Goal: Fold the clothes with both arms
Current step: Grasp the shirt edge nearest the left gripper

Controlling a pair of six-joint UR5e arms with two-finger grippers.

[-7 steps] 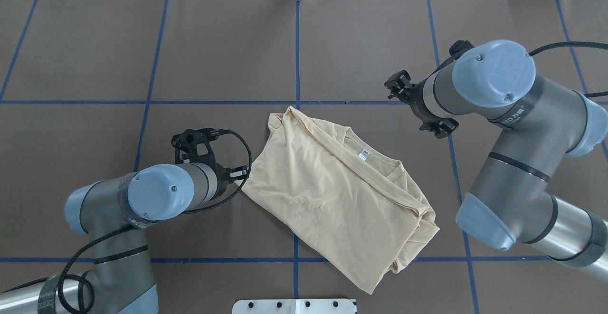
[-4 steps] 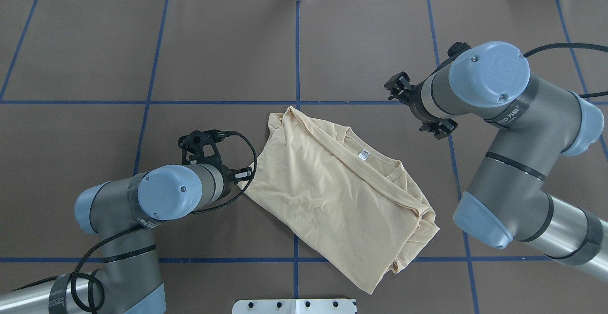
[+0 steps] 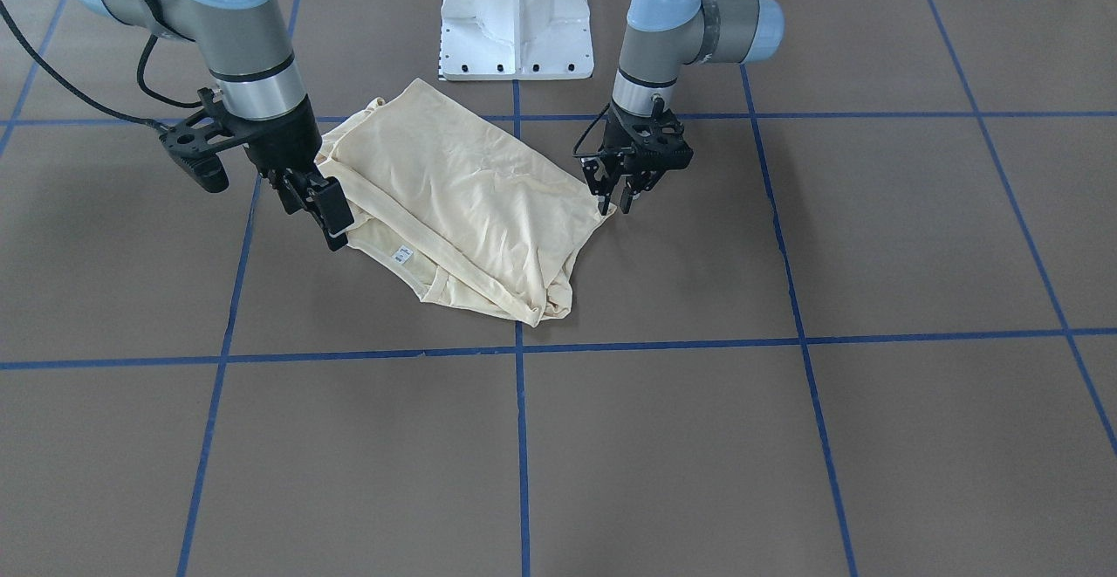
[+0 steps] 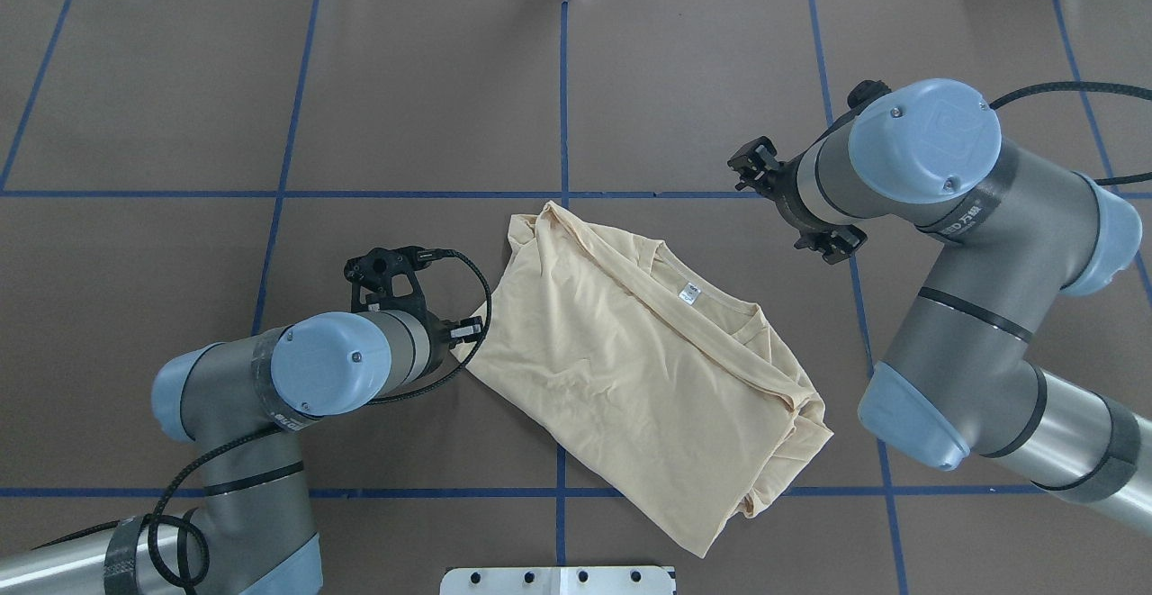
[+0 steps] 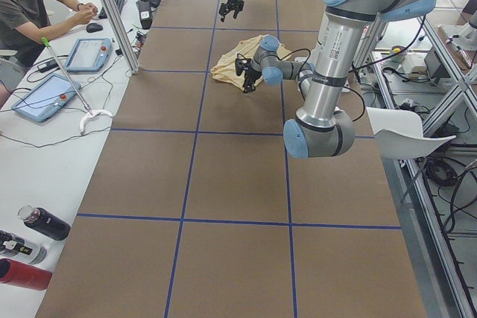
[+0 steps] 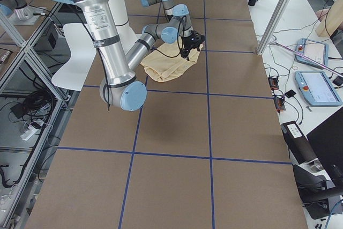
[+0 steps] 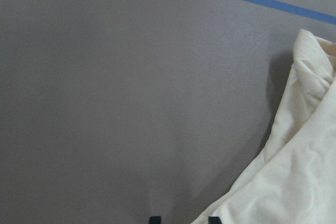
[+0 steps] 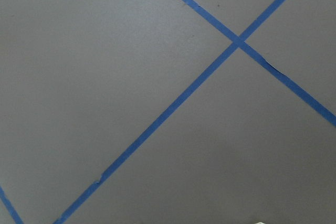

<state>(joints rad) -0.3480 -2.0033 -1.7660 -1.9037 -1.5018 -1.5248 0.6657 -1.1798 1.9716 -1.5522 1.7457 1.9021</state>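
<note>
T-shirt (image 4: 630,370) now has the left gripper (image 3: 618,197) crept to its corner, jaws apart, ready to pinch; the right gripper (image 3: 323,217) jaws are wide open.

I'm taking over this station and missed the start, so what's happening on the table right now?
Two robot arms are working on a cream T-shirt that lies partly folded on the brown table. The left gripper is open and low at one corner of the shirt, apparently about to take it. The right gripper hangs by the opposite side, near the neck label; it is wide open. Neither arm has lifted any cloth.
</note>
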